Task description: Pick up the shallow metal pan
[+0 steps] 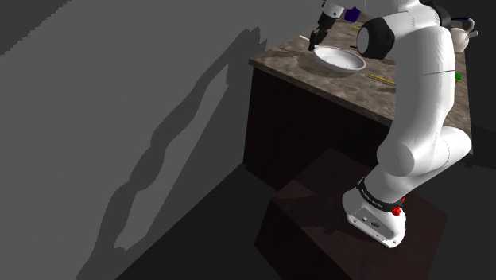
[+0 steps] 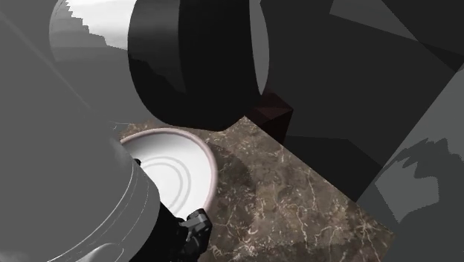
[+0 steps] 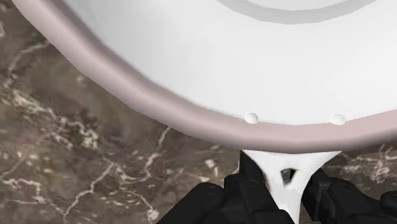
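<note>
The white, shallow round pan (image 3: pixel 254 51) sits flat on the dark brown marbled countertop (image 3: pixel 83 146). Its short handle (image 3: pixel 270 162) points straight back into the black two-finger gripper (image 3: pixel 285 188), whose fingers pinch it from both sides.

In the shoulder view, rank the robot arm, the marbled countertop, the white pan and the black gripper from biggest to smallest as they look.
1. robot arm, though it is nearest the camera and hides part of the countertop, so this lead is unsure
2. marbled countertop
3. white pan
4. black gripper
</note>
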### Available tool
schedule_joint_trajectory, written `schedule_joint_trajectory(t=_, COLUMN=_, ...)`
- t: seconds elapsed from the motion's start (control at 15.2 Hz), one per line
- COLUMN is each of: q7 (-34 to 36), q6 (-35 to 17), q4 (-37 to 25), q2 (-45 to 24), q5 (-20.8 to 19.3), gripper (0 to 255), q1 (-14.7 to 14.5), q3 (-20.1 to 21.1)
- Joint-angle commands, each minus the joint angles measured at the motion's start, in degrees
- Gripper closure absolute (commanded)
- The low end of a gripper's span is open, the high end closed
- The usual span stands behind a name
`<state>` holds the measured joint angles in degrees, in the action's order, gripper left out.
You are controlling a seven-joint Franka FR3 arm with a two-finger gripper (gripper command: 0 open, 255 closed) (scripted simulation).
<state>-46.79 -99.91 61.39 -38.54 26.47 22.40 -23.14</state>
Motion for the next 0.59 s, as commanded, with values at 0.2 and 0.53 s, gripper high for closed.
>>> schedule_joint_trajectory(t=0.2, q7=1.28, q6=4.26, q4=-5.55, q2=-0.97, q5=-0.01, gripper=255, q1=1.12, q3=0.12)
schedule_joint_trajectory(t=0.53, q7=2.71, q6=9.17, q4=-12.60, q2=-2.72, q5=0.25, gripper=255, q1=2.75, q3=0.43)
